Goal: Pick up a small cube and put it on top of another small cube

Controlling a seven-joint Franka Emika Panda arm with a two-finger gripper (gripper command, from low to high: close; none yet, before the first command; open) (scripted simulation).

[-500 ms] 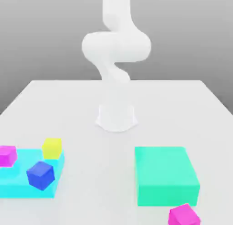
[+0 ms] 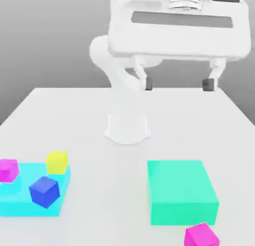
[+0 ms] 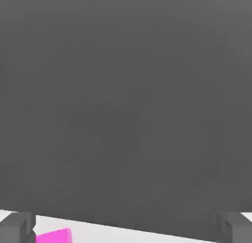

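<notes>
Gripper (image 2: 179, 84) high above table (image 2: 89, 115), jaws spread wide, holding and touching nothing. One small magenta cube (image 2: 201, 235) just in front of teal block (image 2: 182, 191). Other magenta cube (image 2: 8, 170) atop cyan slab (image 2: 25, 202), near yellow cube (image 2: 57, 162) and blue cube (image 2: 45, 191).

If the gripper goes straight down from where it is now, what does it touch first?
Probably bare table or the teal block. The open gripper hangs high above; depth is unclear. A pink cube shows at the hand view's edge, not between the fingers.
</notes>
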